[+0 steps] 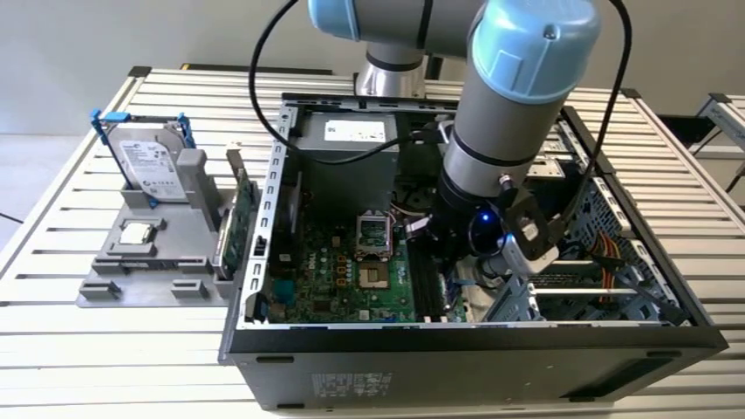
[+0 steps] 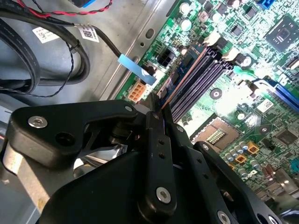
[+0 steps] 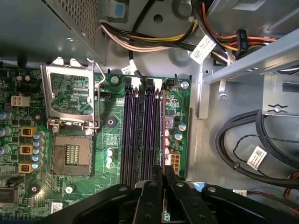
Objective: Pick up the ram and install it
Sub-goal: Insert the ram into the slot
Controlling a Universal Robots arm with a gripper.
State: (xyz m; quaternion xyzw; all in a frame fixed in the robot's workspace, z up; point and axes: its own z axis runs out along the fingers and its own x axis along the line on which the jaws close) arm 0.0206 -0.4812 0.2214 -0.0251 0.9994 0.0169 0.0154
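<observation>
Slatted metal table (image 1: 70, 349) carries an open computer case (image 1: 466, 345), the arm reaching down into it.

Nearest in both wrist views, the gripper (image 3: 163, 175) is clenched on the ram (image 3: 162, 135), a thin stick seen edge-on; its long axis runs parallel to the dark memory slots (image 3: 140, 135) on the motherboard (image 3: 112, 126), over the outermost slot, pointing away toward the cables (image 3: 154, 39) beyond.
</observation>
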